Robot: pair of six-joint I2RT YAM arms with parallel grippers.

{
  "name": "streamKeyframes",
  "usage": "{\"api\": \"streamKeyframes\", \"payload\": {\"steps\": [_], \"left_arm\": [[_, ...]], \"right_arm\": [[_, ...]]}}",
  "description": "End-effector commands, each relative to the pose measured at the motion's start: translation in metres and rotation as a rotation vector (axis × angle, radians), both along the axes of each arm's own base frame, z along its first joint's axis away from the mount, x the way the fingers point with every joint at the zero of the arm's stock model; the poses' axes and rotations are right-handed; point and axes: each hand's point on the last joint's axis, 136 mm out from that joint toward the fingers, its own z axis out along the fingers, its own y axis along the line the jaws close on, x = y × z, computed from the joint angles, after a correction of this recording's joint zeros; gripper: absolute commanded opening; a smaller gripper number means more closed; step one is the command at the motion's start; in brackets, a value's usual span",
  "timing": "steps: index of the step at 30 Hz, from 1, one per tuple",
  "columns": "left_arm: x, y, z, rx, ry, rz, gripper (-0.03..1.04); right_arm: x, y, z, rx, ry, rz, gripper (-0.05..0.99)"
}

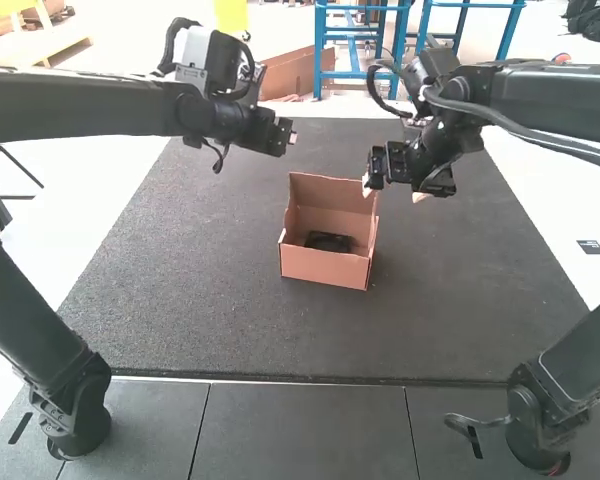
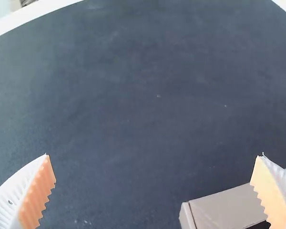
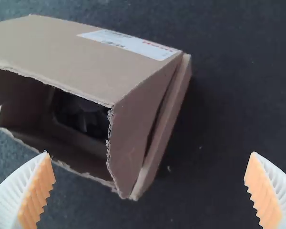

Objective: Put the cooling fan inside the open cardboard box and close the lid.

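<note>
The open cardboard box [image 1: 325, 262] stands on the black mat, its lid flap [image 1: 332, 198] upright at the far side. The black cooling fan [image 1: 328, 241] lies inside it, and shows as a dark shape [image 3: 81, 117] in the right wrist view. My right gripper [image 1: 392, 189] hovers open just above and right of the box's far right corner, with the box [image 3: 86, 62] below it between the fingers [image 3: 31, 193]. My left gripper [image 1: 283, 135] hangs open above the mat beyond the box's far left corner. A corner of the box [image 2: 224, 212] shows by its fingertips [image 2: 269, 191].
The black mat [image 1: 180, 280] spreads wide around the box, bordered by pale floor on both sides. A small black tag [image 1: 591, 246] lies off the mat at the right. Both arm bases stand at the near corners.
</note>
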Motion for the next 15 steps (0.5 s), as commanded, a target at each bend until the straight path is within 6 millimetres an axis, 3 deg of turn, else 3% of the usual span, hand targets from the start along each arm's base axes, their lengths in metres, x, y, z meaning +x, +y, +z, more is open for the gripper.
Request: {"api": "streamKeyframes", "payload": {"steps": [1,5,8,15], "left_arm": [[0.006,-0.022,0.02,-0.012,-0.045,-0.026,0.97],[0.009,-0.047,0.018,-0.003,-0.026,-0.066,0.97],[0.009,-0.061,0.011,0.009,-0.004,-0.089,0.97],[0.007,-0.066,-0.017,0.057,0.067,-0.097,0.97]], "right_arm": [[0.012,-0.017,0.033,0.008,-0.13,-0.022,0.92],[0.031,-0.042,0.058,-0.005,-0.267,-0.089,0.91],[0.04,-0.063,0.065,-0.045,-0.308,-0.12,0.91],[0.05,-0.101,0.057,-0.079,-0.279,-0.201,0.91]]}}
